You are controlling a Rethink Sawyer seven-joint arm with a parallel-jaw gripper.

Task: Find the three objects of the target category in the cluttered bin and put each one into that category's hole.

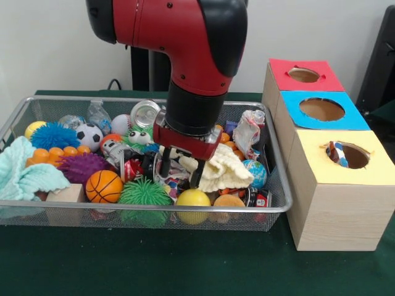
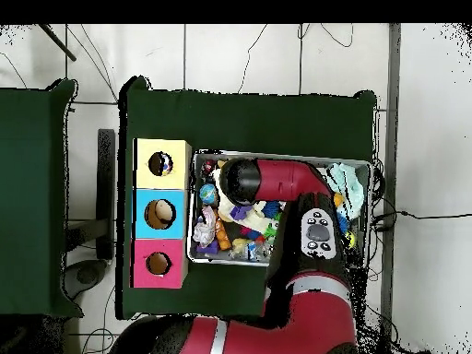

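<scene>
- One spotted white fabric piece (image 1: 249,131) stands crumpled in the silver wire-mesh basket (image 1: 279,209), toward the end nearest the boxes, just beside a small globe ball (image 1: 255,172); another spotted piece lies among the toys under the gripper.
- Something striped in blue and red (image 1: 337,153) pokes up inside the rough round hole (image 1: 349,156) in the yellow top of the pale wooden box, the one nearest the desk's front edge; what it is cannot be told.
- Red-and-black arm's gripper (image 1: 182,172) hangs low over the basket's middle, its dark fingers (image 1: 197,177) apart and pinching nothing, touching or just above a cream knitted cloth (image 1: 224,170), which is not the target.
- Judged from its folds, the spotted fabric is light, limp and easily snagged; a pinch on its raised top fold looks the safest hold, and trailing corners could drag neighbouring toys.
- Clutter includes an orange basketball (image 1: 103,185), a green spiky ball (image 1: 144,194) and a mint-green fluffy towel (image 1: 24,176).
- Dark green cloth covers the desk (image 1: 154,259); a pale wall stands behind, and the overhead view shows light floor tiles with loose cables.
</scene>
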